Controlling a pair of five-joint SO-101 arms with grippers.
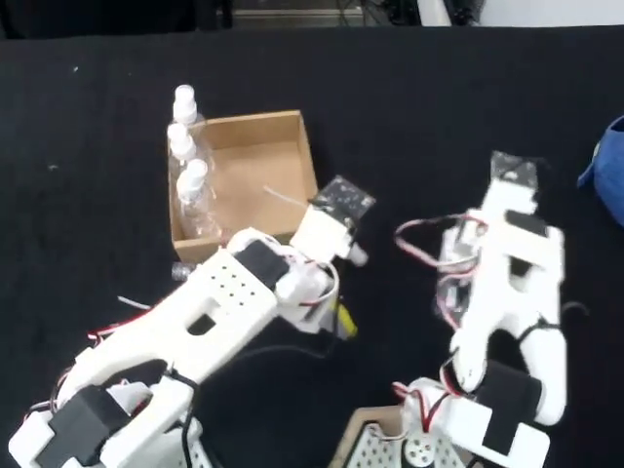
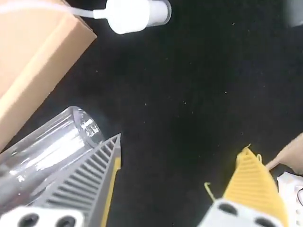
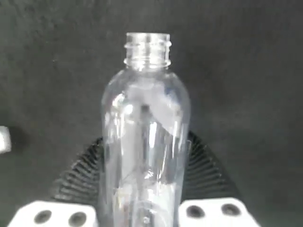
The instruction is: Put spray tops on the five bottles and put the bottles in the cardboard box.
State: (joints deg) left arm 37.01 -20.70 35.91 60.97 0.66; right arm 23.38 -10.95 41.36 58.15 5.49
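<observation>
My right gripper (image 3: 142,172) is shut on a clear bottle (image 3: 144,127) whose threaded neck is bare, over black cloth. The right arm (image 1: 507,273) stands at the right of the table. My left gripper (image 2: 182,144) is open over the cloth with nothing between its grey and yellow fingers. A second clear, topless bottle (image 2: 47,146) lies just outside the grey finger (image 2: 94,175), beside the cardboard box (image 2: 33,52). A white spray top (image 2: 137,14) lies ahead of the left gripper, with its thin tube (image 1: 283,198) reaching over the box corner. Three capped bottles (image 1: 190,175) stand along the box's (image 1: 292,146) left wall.
The left arm (image 1: 224,292) stretches from the front left to the box's near right corner. A small clear object (image 1: 180,271) lies at the box's front left corner. A blue thing (image 1: 609,171) sits at the right edge. A white thing (image 3: 3,139) lies on the cloth.
</observation>
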